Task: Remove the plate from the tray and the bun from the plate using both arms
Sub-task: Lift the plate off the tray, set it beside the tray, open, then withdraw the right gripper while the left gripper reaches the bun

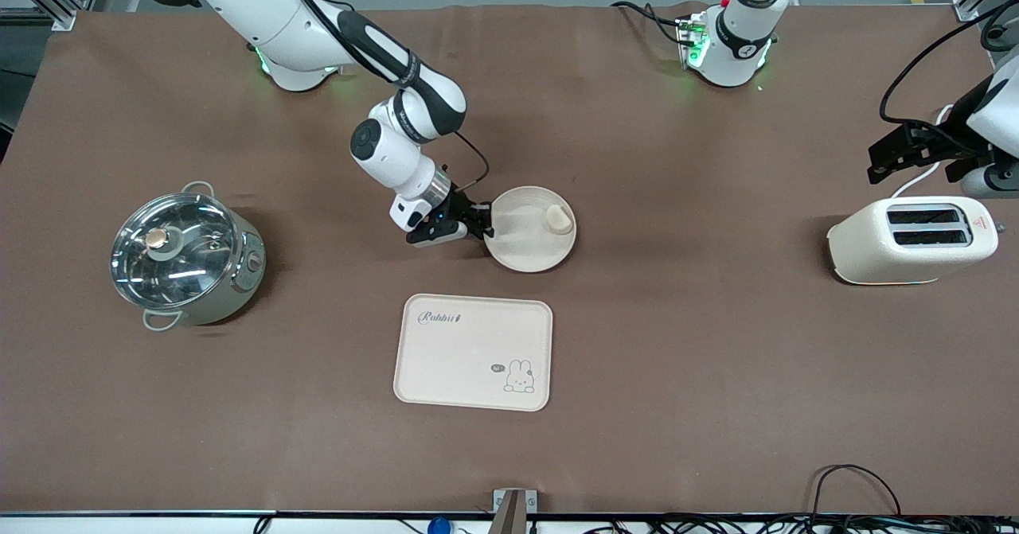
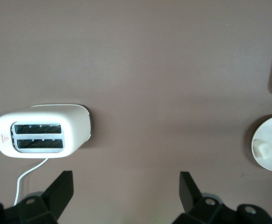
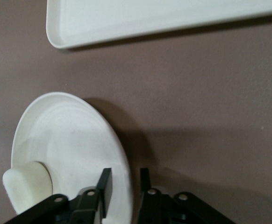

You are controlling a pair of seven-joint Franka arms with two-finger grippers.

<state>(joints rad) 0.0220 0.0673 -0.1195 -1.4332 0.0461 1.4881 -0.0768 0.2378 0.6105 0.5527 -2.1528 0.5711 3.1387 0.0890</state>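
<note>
Cream plate (image 1: 521,249) is sitting near the middle of my brown table (image 1: 716,359), a bit toward the robots' edge, with the bun (image 1: 558,219) on it at the rim toward the left arm's end. My right gripper (image 1: 482,224) is letting go of the plate's rim on the right arm's side, one finger (image 3: 104,191) over the dish and one outside. The rabbit tray (image 1: 446,359) lies nearer the camera edge. My left gripper (image 1: 880,161) waits spread wide over the toaster (image 1: 856,251) at the left arm's end. A lidded pot (image 1: 185,257) sits at the right arm's end.
</note>
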